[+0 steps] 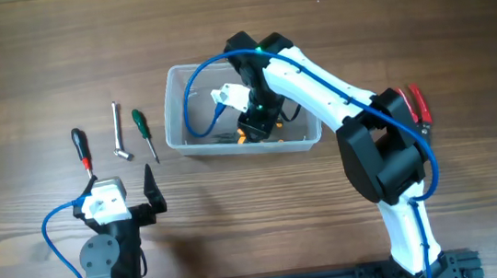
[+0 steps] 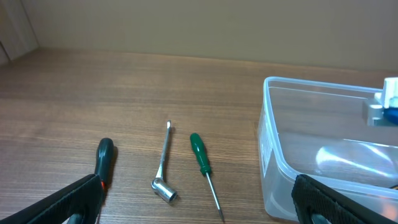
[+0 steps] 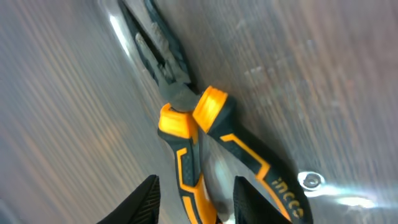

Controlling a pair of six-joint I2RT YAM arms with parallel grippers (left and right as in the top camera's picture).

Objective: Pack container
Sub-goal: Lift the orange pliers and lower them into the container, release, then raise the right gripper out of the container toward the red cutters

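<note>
The container [image 1: 171, 110] is a clear plastic tub at the middle of the table; its left wall also shows in the left wrist view [image 2: 273, 155]. My right gripper [image 1: 258, 119] reaches down inside it. In the right wrist view its fingers [image 3: 196, 199] are open and straddle one handle of orange-and-black pliers [image 3: 186, 143] lying on the tub floor; a gap shows beside the left finger. The pliers show faintly from overhead [image 1: 246, 135]. My left gripper [image 1: 115, 185] is wide open and empty [image 2: 199, 199], near the table's front left.
Left of the tub lie a black-and-red screwdriver [image 1: 81, 149] [image 2: 104, 158], an L-shaped socket wrench [image 1: 118, 132] [image 2: 163, 168] and a green screwdriver [image 1: 144, 133] [image 2: 202, 162]. A red-handled tool [image 1: 419, 107] lies at the right, beside the right arm.
</note>
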